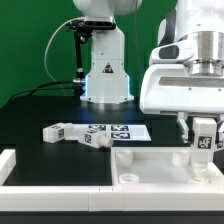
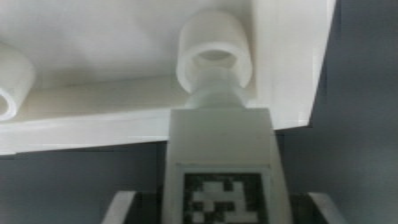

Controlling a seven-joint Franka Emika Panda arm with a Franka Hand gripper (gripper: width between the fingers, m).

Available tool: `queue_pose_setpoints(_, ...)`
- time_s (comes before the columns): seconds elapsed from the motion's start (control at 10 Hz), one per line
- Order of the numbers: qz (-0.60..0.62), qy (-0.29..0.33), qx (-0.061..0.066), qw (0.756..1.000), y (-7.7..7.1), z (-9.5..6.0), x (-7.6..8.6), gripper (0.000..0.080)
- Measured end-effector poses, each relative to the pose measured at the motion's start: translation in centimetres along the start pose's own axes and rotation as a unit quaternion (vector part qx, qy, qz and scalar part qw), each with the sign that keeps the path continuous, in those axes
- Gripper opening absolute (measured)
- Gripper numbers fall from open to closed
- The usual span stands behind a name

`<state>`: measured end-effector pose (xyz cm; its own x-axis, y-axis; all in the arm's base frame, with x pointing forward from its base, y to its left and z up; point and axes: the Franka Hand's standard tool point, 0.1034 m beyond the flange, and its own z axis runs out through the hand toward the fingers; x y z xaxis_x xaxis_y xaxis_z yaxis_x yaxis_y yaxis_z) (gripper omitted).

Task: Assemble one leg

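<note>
Pincer (image 1: 204, 136) closed on the leg (image 1: 205, 140), fingers (image 2: 121, 207) clamping its two sides. The gap is only the block's width. Leg held upright, tag face toward the exterior camera.

Wrist view: leg (image 2: 221, 150) narrows to a tip that meets a round post (image 2: 217, 58) at a corner of the panel (image 2: 107, 112). Tip looks in contact with the post; cannot tell whether it is seated.

Exterior view: leg stands over the panel (image 1: 150, 172) at that view's right. The panel lies flat on the black bench (image 1: 40, 110), in the foreground.

Behind the panel lies the marker board (image 1: 122, 131). Two spare legs lie beside it, one (image 1: 58, 132) to the exterior view's left and one (image 1: 97, 139) at its front edge, both well apart from the pincer.
</note>
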<state>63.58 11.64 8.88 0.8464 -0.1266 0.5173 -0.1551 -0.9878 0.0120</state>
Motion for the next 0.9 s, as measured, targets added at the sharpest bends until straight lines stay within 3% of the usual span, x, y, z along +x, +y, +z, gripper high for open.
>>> queue_pose_setpoints(0.7, -0.013, -0.008, -0.01, 1.0, 0.1, 1.8, -2.0, 0.0278)
queue_pose_setpoints(0.9, -0.016, 0.008, -0.01, 1.0, 0.0, 1.9, -1.8, 0.0278)
